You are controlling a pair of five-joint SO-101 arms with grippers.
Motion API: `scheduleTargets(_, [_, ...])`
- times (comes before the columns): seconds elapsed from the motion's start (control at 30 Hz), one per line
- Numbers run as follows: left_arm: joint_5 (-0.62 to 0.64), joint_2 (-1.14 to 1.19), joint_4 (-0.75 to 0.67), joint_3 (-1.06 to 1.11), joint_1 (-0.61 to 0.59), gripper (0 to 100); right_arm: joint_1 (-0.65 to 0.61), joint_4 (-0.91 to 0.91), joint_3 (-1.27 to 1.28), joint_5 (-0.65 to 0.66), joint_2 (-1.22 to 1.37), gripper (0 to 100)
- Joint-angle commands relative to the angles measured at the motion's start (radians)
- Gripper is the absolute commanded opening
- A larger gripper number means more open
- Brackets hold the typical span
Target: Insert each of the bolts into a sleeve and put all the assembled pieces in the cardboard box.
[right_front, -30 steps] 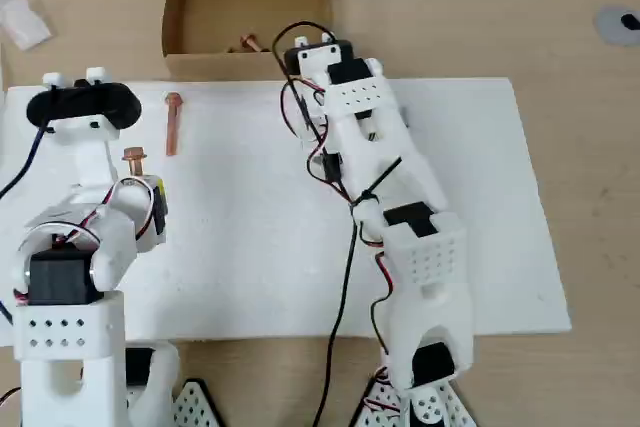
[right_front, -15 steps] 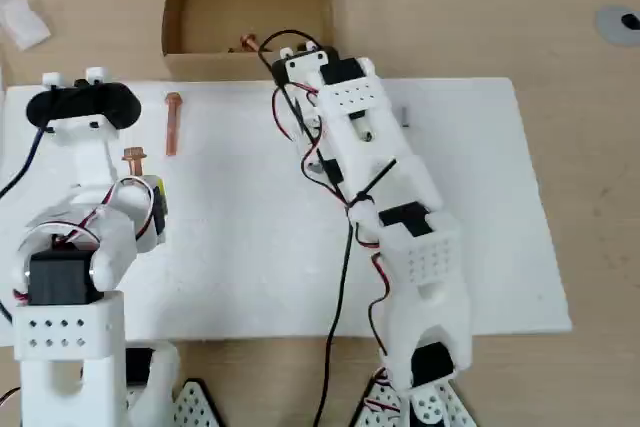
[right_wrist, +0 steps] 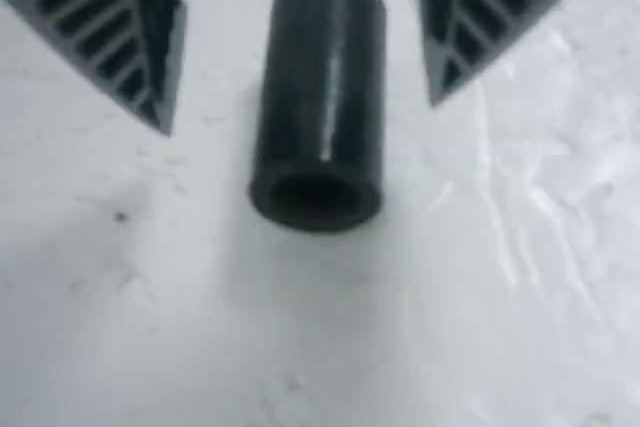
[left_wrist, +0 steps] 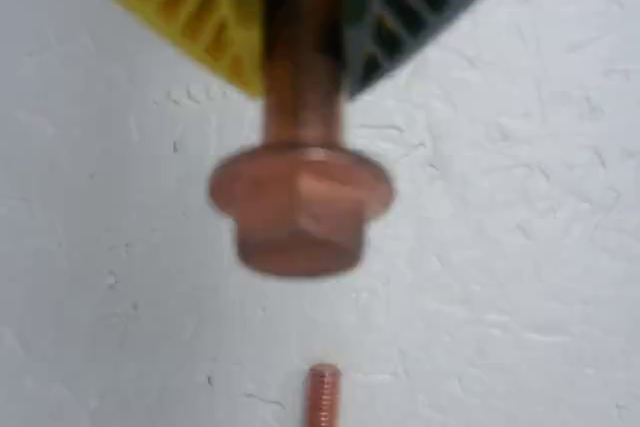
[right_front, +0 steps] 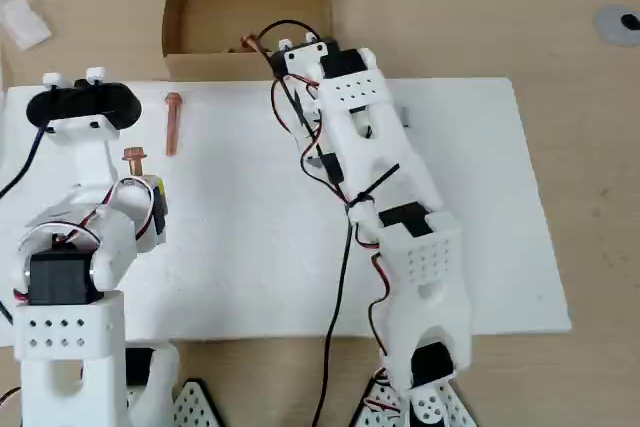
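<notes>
Wood-grain tabletop (right_front: 590, 147) runs under everything, and a white foam board (right_front: 250, 247) covers most of its middle. At the board's far edge stands the open cardboard box (right_front: 175, 17), its front wall against the foam. Just inside that wall lie copper-coloured pieces (right_front: 248, 44), too small and too cut off to tell whether they are bare bolts or bolts in sleeves.

The right arm (right_front: 410, 237) is stretched long from its base at the near edge across the board, its wrist ending just short of the box's front wall, with wires looping beside it. The left arm (right_front: 75, 247) is folded back on itself at the board's left side. From above, the right arm's wrist housing hides its pincer and what lies beneath.

The right gripper (right_wrist: 300, 102) has its black ribbed fingers (right_wrist: 110, 17) spread wide, one on either side of the black sleeve (right_wrist: 320, 97). The sleeve lies on its side on the foam, touching neither finger, its hollow end towards the camera.

The left gripper (left_wrist: 300, 37) is clamped on the shank of the held bolt (left_wrist: 300, 202), one finger yellow and one black, with the flanged hex head sticking out over the board. The loose bolt (right_front: 173, 122) lies flat on the foam near the box's front left corner, apart from the held one. In the left wrist view all but its threaded tip is cut off by the frame edge.

A grey disc (right_front: 618, 22) sits on the table at far right, and a white lump (right_front: 22, 22) at far left.
</notes>
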Motion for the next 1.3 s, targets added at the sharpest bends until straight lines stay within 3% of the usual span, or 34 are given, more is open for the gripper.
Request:
scheduleTargets(0.0, [-0.006,-0.021,-0.015,-0.006,0.014,1,-0.012,-0.006,-0.015,0.003,-0.004,20.3])
scheduleTargets(1.27, [-0.006,-0.021,-0.015,-0.006,0.014,1,-0.012,0.006,0.015,0.009,0.064,20.2])
